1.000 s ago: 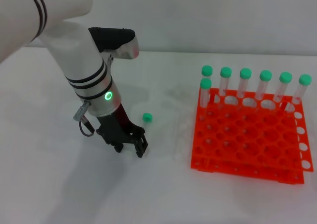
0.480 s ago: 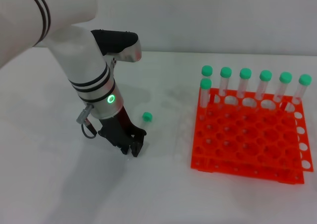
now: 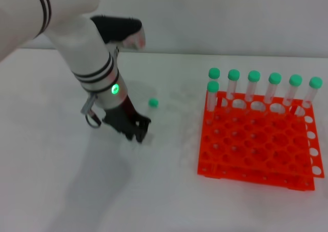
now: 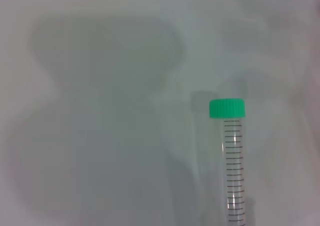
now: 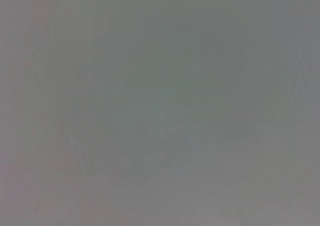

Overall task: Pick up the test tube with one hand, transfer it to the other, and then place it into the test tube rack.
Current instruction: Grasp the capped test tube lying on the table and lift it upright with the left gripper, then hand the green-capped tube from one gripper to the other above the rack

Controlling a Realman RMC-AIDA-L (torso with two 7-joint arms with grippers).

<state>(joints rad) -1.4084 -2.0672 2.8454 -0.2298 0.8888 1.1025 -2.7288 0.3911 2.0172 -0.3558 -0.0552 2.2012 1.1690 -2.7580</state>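
The black left gripper hangs from the silver-white arm with the green light, left of centre on the table. It is shut on the lower end of the test tube, a clear graduated tube. The tube leans up and to the right from the fingers, and its green cap is raised off the white tabletop. The left wrist view shows the capped end with a faint shadow beside it. The orange-red test tube rack stands to the right, well apart from the gripper. The right gripper is out of view.
Several green-capped tubes stand upright in the rack's back rows, and its front holes are open. White tabletop lies between the gripper and the rack. The right wrist view shows only plain grey.
The left gripper's fingers closed on the tube's lower end. It then rose and moved toward the back of the table, lifting the green cap off the surface.
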